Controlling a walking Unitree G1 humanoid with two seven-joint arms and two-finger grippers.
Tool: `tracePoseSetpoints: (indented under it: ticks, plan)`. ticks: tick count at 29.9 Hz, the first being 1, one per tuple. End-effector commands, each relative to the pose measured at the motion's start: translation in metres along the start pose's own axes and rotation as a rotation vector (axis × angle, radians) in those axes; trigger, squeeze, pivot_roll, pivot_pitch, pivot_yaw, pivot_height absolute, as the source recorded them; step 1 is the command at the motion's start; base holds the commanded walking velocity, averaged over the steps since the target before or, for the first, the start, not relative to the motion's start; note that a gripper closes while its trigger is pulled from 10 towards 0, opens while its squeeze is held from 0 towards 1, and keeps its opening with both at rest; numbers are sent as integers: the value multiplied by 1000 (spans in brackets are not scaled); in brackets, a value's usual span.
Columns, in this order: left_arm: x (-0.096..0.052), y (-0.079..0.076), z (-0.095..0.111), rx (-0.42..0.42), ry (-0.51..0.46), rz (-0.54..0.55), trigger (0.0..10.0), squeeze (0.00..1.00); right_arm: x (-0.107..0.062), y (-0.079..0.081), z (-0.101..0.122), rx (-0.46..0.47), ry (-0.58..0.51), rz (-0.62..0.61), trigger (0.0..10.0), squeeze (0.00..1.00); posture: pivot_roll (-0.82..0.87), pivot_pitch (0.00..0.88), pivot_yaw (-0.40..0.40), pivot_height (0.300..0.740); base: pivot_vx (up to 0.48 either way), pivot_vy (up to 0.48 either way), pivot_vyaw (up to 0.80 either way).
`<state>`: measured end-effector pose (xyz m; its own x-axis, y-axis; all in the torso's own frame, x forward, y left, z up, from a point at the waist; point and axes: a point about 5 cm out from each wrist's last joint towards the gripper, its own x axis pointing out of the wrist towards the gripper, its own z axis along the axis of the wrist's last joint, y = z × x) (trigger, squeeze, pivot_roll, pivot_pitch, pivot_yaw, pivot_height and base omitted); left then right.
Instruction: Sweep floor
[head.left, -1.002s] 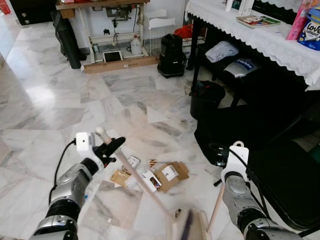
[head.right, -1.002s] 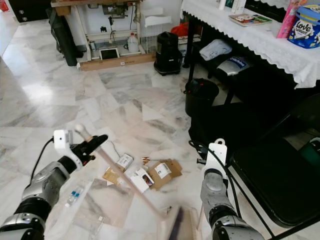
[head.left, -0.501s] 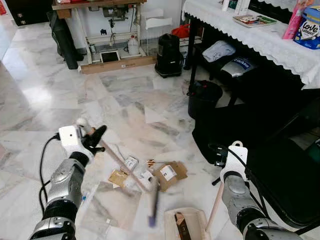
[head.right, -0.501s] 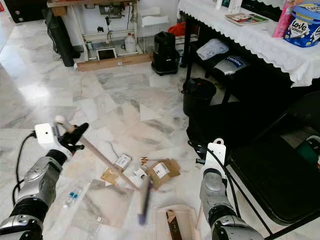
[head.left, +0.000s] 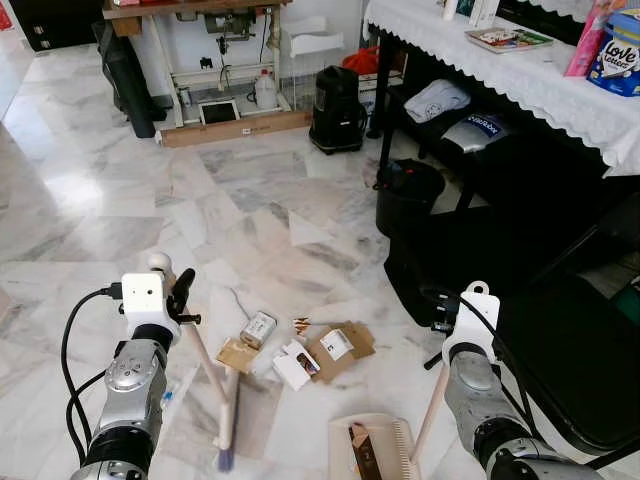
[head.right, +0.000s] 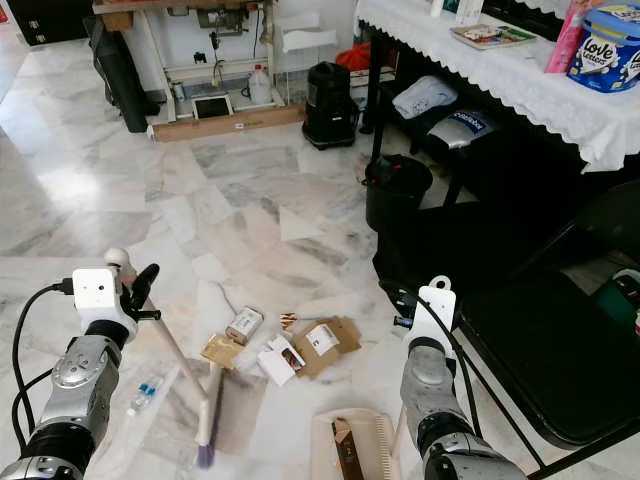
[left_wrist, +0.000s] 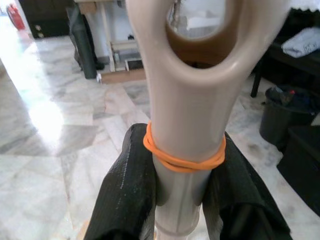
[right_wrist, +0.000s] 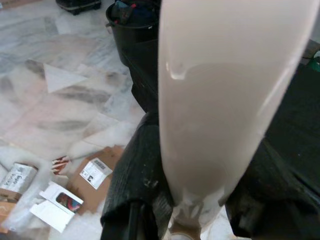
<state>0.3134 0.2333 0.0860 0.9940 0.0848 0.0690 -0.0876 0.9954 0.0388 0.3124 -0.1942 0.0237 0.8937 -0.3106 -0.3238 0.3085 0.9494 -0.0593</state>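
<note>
Marble floor (head.left: 120, 200). Dustpan (head.left: 372, 450) lies flat near the litter; right gripper (right_wrist: 200, 210) clamps its handle. Broom (head.left: 213, 385) head lies left of cardboard scraps (head.left: 340, 348); left gripper (left_wrist: 177, 200) clenches its handle.

Scene is brightly but unevenly lit in the head views. Strong glare is noted on the marble floor (head.left: 70, 190) at the far left, as from daylight entering there. Deep shadow is recorded beneath the white-clothed table (head.left: 560, 80), where detail is lost. The broom head (head.left: 226, 430) is slightly motion-blurred. In both wrist views, the near handles are rendered out of focus; backgrounds are moderately sharp.
</note>
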Motion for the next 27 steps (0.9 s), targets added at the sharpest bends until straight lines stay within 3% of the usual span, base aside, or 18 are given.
tracePoseSetpoints:
  ticks: [1, 17, 27]
  plan:
    - [8, -4, 14, 25, -72, -9, 10000, 0, 0, 6, 7, 46, -43, 24, 10000, 0, 72, 0, 26, 740, 0, 0, 0]
    - [17, -18, 21, 52, -116, -24, 10000, 0, 0, 11, 34, 68, -236, 77, 10000, 0, 65, 0, 42, 740, 0, 0, 0]
    - [27, -10, 30, 80, -121, -48, 10000, 0, 3, 12, 37, 320, -197, 48, 10000, 0, 48, 0, 99, 740, 0, 0, 0]
